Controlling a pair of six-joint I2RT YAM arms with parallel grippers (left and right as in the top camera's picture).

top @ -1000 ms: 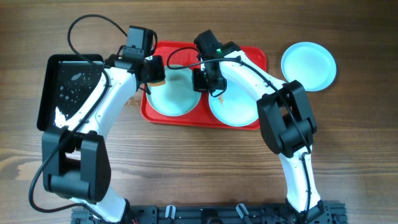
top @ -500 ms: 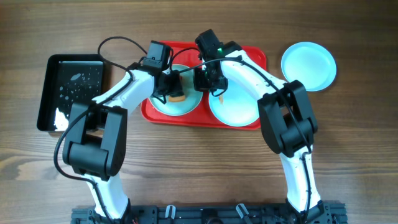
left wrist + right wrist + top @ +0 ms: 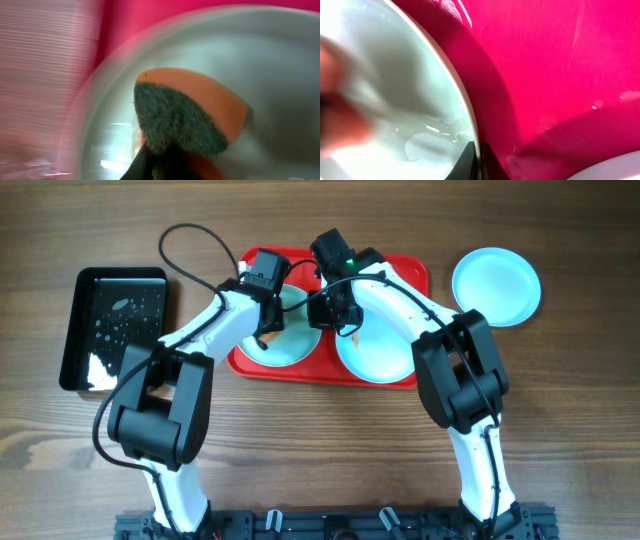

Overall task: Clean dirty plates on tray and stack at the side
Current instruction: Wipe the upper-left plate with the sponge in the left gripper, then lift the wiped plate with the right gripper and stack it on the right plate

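Two pale blue plates lie on the red tray (image 3: 405, 272): a left plate (image 3: 295, 345) and a right plate (image 3: 385, 358). A third plate (image 3: 496, 286) rests on the table to the right of the tray. My left gripper (image 3: 270, 328) is shut on an orange sponge (image 3: 200, 100) with a dark green scouring face, pressed onto the wet left plate (image 3: 280, 55). My right gripper (image 3: 479, 162) is shut on that plate's right rim (image 3: 465, 100), one finger inside the rim and one outside over the tray (image 3: 555, 75).
A black rectangular tray (image 3: 115, 325) holding water drops sits on the table at the far left. Both arms cross over the red tray's back half, and cables loop above them. The right plate's edge (image 3: 620, 170) shows beside my right gripper.
My left arm came down onto the left plate with the sponge, then slid it slightly left. The right gripper stayed on the rim.
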